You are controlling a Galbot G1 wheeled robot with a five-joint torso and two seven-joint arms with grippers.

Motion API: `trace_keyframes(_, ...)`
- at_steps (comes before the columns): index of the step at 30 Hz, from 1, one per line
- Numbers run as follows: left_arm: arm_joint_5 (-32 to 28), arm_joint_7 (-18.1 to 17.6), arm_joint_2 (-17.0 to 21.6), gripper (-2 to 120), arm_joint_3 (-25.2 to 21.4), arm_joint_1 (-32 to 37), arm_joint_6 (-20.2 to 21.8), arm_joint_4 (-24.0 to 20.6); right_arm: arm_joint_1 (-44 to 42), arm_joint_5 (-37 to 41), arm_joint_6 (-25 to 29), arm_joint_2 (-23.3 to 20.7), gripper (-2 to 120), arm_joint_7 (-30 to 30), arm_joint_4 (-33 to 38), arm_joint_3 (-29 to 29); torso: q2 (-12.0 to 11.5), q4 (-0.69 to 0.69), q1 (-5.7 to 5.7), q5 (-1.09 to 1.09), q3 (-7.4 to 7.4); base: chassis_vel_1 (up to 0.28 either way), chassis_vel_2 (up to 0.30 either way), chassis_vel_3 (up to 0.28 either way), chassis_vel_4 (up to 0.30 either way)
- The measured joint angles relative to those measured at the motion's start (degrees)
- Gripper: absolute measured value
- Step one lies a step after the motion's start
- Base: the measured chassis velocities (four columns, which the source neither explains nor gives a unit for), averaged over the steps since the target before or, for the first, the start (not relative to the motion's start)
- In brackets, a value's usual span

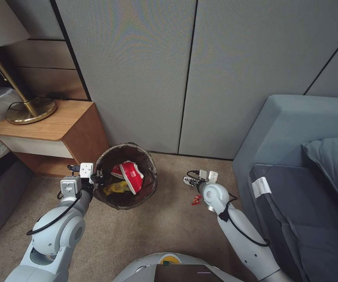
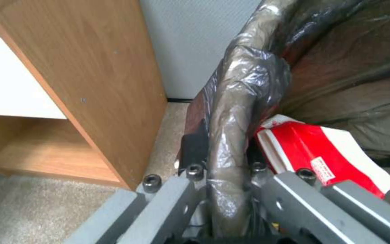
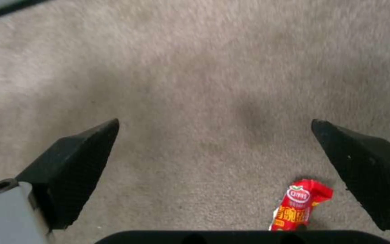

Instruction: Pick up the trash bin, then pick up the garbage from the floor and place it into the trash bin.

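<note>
The trash bin (image 1: 125, 176) is round with a dark bag folded over its rim (image 2: 235, 112). It holds a red and white carton (image 1: 132, 176) (image 2: 335, 152) and a yellow wrapper (image 1: 116, 188). My left gripper (image 1: 94, 178) (image 2: 224, 173) is shut on the bin's rim at its left side, one finger outside, one inside. A small red snack wrapper (image 1: 196, 200) (image 3: 299, 205), a piece of the garbage, lies on the carpet. My right gripper (image 1: 200, 176) (image 3: 215, 125) hovers just above the carpet beside it, open, fingers (image 3: 75, 162) wide apart with nothing between them.
A wooden nightstand (image 1: 51, 133) (image 2: 91, 84) with a brass lamp (image 1: 30, 109) stands close left of the bin. Grey wall panels (image 1: 184, 70) run behind. A blue-grey sofa (image 1: 302, 164) sits at the right. Open carpet (image 1: 157, 231) lies between bin and sofa.
</note>
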Motion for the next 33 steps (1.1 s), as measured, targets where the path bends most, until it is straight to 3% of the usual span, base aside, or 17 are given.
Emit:
trace_keyframes(9,0.33,-0.01,0.45,0,-0.20,1.29,0.04,-2.05,0.23,-1.64,-0.23,0.79,100,-0.48,-3.90,0.62,0.00,0.00,0.00,0.00,0.00,0.000,0.000,0.000,0.000)
trace_keyframes(33,1.46,0.73,-0.19,0,-0.18,0.40,0.04,-0.22,-2.65,-5.80,1.21,2.75,100,-1.31,-8.31,2.64,0.00,0.00,0.00,0.00,0.00,0.000,0.000,0.000,0.000)
